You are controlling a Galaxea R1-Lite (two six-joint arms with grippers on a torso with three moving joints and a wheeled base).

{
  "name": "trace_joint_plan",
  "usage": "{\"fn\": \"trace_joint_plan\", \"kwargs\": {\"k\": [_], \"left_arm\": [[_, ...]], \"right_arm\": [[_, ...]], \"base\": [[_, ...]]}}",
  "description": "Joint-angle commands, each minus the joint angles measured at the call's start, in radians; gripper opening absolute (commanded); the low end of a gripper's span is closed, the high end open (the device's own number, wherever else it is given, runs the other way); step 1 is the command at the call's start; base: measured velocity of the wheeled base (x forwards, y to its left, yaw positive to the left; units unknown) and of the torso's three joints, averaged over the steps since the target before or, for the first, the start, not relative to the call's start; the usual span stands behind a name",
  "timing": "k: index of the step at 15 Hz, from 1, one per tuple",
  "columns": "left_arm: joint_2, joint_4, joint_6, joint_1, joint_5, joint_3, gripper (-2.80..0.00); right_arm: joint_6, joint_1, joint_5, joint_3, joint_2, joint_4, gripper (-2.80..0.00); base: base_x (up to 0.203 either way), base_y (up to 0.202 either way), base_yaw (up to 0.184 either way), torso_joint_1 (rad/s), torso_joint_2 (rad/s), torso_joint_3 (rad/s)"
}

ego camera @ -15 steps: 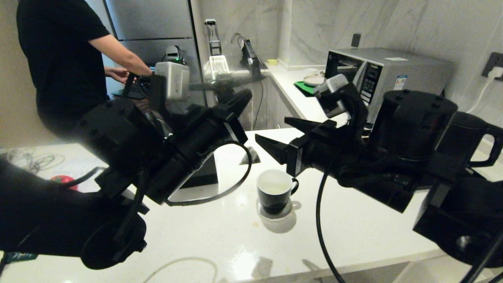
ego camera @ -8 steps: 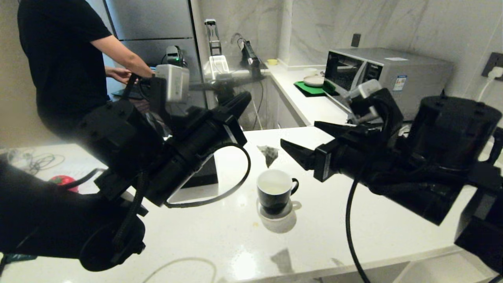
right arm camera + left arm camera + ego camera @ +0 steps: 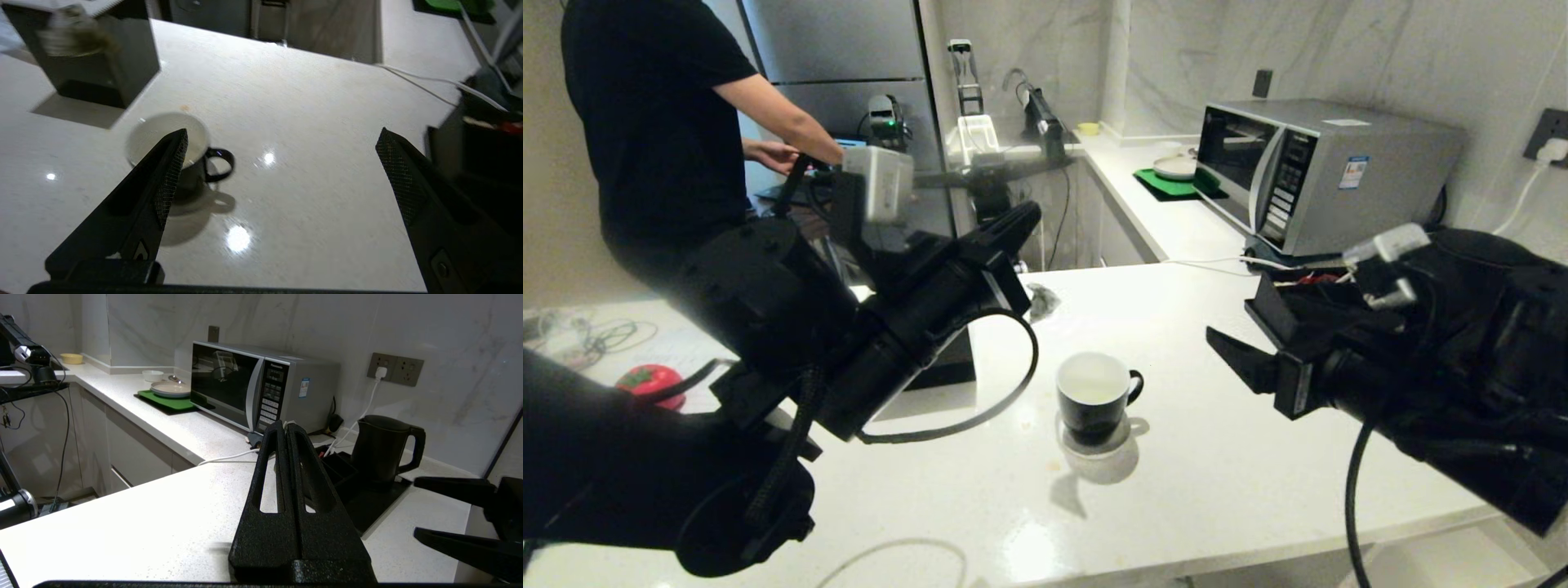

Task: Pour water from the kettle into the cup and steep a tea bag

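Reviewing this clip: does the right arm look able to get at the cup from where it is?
Probably yes. The right pincer is open, and bare counter lies between it and the cup, whose handle faces that side.

My right gripper (image 3: 282, 157) hangs with its fingers (image 3: 163, 183) spread wide above the white counter (image 3: 310, 122), off to the right of the cup (image 3: 179, 151). A black tissue box (image 3: 94, 57) stands beyond; a white cable (image 3: 425, 83) crosses the counter's far side.
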Motion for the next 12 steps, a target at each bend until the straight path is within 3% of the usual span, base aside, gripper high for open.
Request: {"fn": "trace_joint_plan", "kwargs": {"k": [1, 8, 12], "left_arm": [[-0.001, -0.008, -0.001, 0.0, 0.0, 0.002, -2.8], [0.0, -0.008, 0.0, -0.001, -0.001, 0.004, -2.8], [-0.006, -0.008, 0.0, 0.0, 0.0, 0.005, -2.8]], "right_arm": [[-0.002, -0.024, -0.007, 0.056, -0.052, -0.007, -2.8], [-0.005, -0.052, -0.029, 0.219, -0.154, -0.079, -2.8], [-0.066, -0.072, -0.038, 0.283, -0.21, -0.081, -2.8]], "base": [[0.0, 0.0, 0.0, 0.0, 0.0, 0.0], [0.0, 0.0, 0.0, 0.0, 0.0, 0.0], [0.0, 0.0, 0.0, 0.0, 0.0, 0.0]]}}
